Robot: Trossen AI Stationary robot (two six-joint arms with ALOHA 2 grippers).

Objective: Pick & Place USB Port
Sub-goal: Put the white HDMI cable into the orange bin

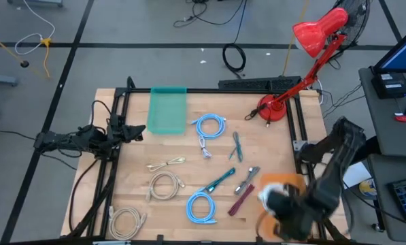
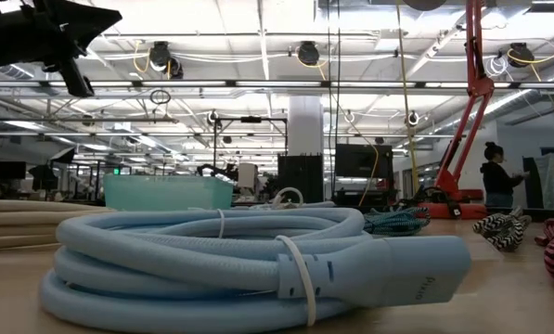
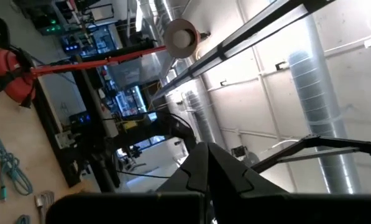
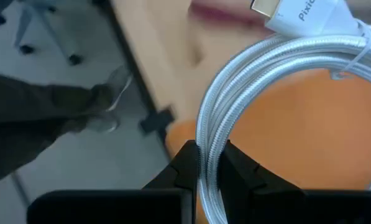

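White cable [image 4: 260, 93] coil cut off; connector sharp.

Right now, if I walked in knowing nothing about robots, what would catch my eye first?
Probably the red desk lamp leaning over the table's far right corner, then the coiled cables strewn across the wooden table, the light blue one filling the low view. At the near right corner, the right gripper is pinching a white braided cable above an orange tray, while the left gripper waits beside a green bin.

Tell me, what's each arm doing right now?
Right gripper shut on white cable, over orange tray. Left gripper parked by teal bin. Nothing in the way.
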